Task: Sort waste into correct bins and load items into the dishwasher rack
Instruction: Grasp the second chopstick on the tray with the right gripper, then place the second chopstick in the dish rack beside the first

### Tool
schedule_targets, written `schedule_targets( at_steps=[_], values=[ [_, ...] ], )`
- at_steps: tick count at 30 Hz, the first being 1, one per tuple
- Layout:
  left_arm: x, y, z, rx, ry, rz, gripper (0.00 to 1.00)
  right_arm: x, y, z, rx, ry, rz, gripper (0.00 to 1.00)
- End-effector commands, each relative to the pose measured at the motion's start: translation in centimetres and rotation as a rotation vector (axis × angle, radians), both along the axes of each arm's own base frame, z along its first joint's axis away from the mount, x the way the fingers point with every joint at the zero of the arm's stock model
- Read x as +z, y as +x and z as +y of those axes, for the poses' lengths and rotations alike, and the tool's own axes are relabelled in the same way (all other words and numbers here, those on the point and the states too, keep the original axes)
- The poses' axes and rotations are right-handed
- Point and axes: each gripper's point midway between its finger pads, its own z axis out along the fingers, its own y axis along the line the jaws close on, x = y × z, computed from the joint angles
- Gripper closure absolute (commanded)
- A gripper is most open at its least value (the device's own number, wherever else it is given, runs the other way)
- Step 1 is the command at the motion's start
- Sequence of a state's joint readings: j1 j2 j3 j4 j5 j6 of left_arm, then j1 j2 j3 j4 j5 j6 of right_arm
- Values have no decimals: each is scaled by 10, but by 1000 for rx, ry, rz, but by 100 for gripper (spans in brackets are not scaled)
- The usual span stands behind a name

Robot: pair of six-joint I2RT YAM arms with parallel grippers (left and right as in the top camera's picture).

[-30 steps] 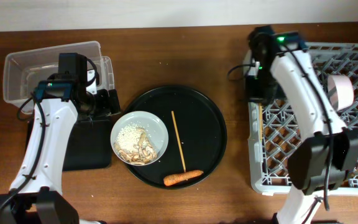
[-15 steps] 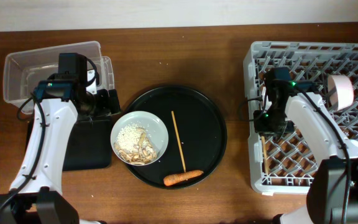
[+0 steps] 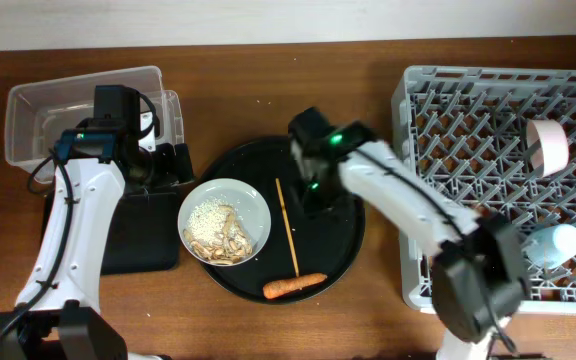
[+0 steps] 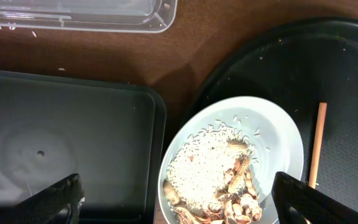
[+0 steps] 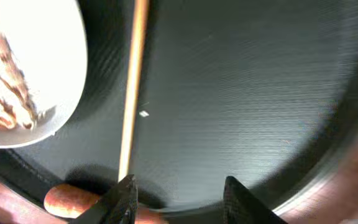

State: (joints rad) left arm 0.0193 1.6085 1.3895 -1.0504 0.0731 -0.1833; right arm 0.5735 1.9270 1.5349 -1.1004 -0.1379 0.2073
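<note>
A white plate [image 3: 224, 221] with rice and beige food scraps sits on the left of the round black tray [image 3: 333, 260]. One wooden chopstick [image 3: 287, 226] and an orange carrot [image 3: 294, 286] lie beside it. My right gripper [image 3: 316, 195] hovers open and empty over the tray. In the right wrist view [image 5: 182, 199] the chopstick [image 5: 132, 93] and the carrot [image 5: 73, 200] lie by its left finger. My left gripper [image 3: 173, 168] is open and empty [image 4: 179, 199] above the plate's left rim [image 4: 278, 130]. The rack [image 3: 468, 120] holds the pinkish bowl [image 3: 546, 145] and the light-blue cup [image 3: 553, 243].
The clear tub [image 3: 83, 105] stands at the back left. The shallow black rectangular tray [image 3: 138, 235] lies in front of it, left of the round tray. Both also show in the left wrist view, the tub [image 4: 79, 12] and the tray [image 4: 61, 143].
My right arm has swung left from the rack's left edge to above the round black tray. My left arm has not moved.
</note>
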Motion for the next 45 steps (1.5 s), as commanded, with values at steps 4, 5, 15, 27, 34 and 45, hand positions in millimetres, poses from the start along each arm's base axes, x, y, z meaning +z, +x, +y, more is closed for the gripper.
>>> schedule_targets(
  at_steps=[4, 5, 15, 27, 34, 45],
  values=[
    [6, 2, 2, 13, 0, -20, 4, -62, -24, 40, -79, -58, 117, 56],
    [6, 2, 2, 13, 0, -20, 4, -63, -25, 44, -86, -56, 114, 56],
    [6, 2, 2, 13, 0, -19, 4, -88, -28, 38, -192, -130, 145, 96],
    [6, 2, 2, 13, 0, -19, 4, 73, 38, -128, -331, -164, -8, 96],
    [6, 2, 2, 13, 0, -19, 4, 72, 26, -217, -437, -245, 90, 96],
    [6, 2, 2, 13, -1, -19, 4, 14, 6, -228, -410, -251, 164, 74]
  ],
)
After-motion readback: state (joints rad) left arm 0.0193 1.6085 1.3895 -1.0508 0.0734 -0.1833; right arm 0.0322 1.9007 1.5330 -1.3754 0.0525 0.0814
